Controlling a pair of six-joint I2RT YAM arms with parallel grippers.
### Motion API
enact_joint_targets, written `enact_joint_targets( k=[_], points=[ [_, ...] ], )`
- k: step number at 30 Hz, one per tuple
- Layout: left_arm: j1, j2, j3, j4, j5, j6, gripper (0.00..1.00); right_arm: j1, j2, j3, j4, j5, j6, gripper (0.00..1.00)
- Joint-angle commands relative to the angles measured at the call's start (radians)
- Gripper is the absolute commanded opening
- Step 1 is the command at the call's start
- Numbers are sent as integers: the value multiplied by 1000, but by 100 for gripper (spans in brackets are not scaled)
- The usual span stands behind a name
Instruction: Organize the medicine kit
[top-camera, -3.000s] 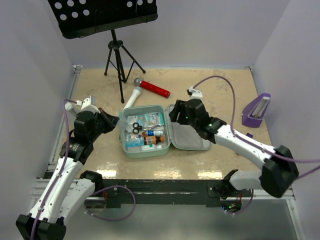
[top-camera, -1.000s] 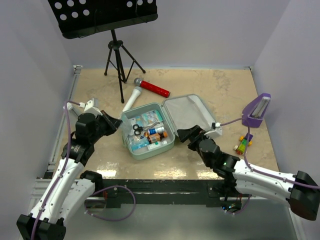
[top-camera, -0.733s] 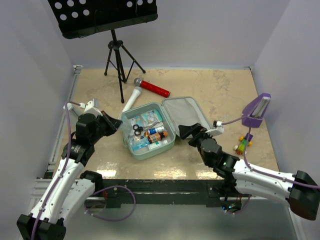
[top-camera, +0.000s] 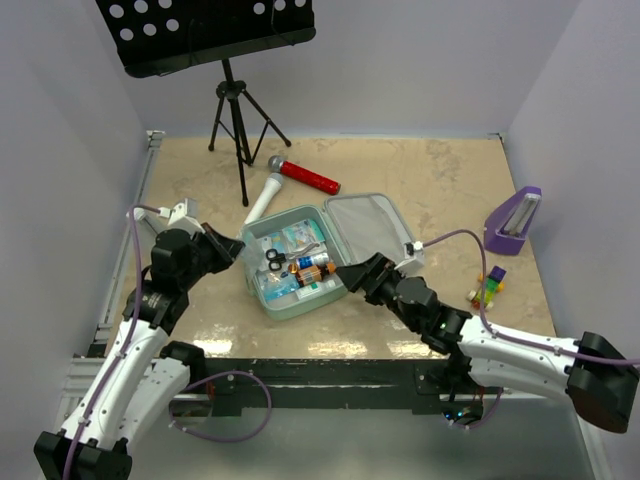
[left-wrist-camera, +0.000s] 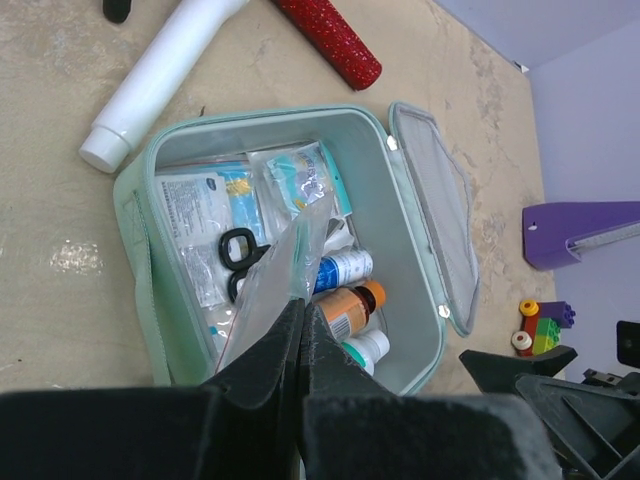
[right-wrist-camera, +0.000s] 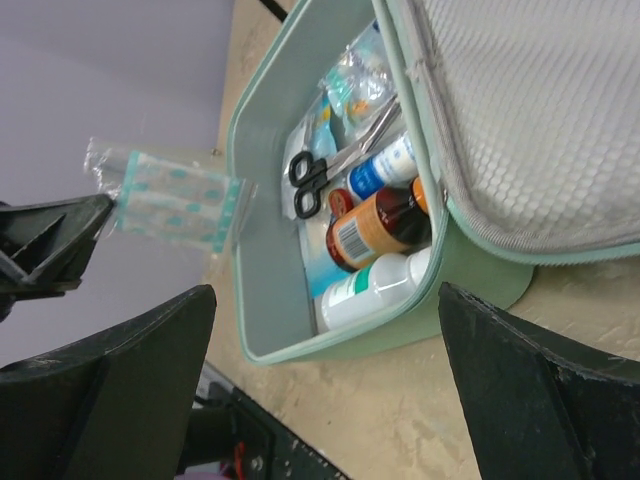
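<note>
The mint-green square plastic medicine kit (top-camera: 308, 302) now lies open: your right fingers (right-wrist-camera: 540, 400), wide and empty, return beside it, while your left fingers (left-wrist-camera: 265, 365) pinch a clear plaster sachet (right-wrist-camera: 170, 205) for packing.

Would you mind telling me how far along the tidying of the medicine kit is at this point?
Done: the medicine kit lies open, with scissors, bottles and packets inside.
In hand: the left gripper is shut on a clear plaster packet, held beside the kit's left wall.
Left: put that packet in and close the lid; the open right gripper sits at the kit's front corner.
</note>
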Motion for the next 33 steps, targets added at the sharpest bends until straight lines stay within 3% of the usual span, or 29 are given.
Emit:
enact_joint_targets(
  k=[1,9,16,23,29,33],
  points=[
    [-6,21,-31,55,33,-1,0,6,42,-50,59,-81,142,98],
    [-6,21,-51,49,26,6,0,1,36,-144,154,8,258,99],
    [-6,12,-60,10,25,26,0,-40,67,-224,347,126,331,99],
    [-6,-11,-88,-15,19,34,0,-203,246,-175,488,-13,278,99],
    [-6,-12,-91,-27,19,37,0,-246,490,-87,657,-70,246,99],
    [-6,-17,-80,-46,14,48,0,-275,535,-58,754,-76,210,98]
  ],
)
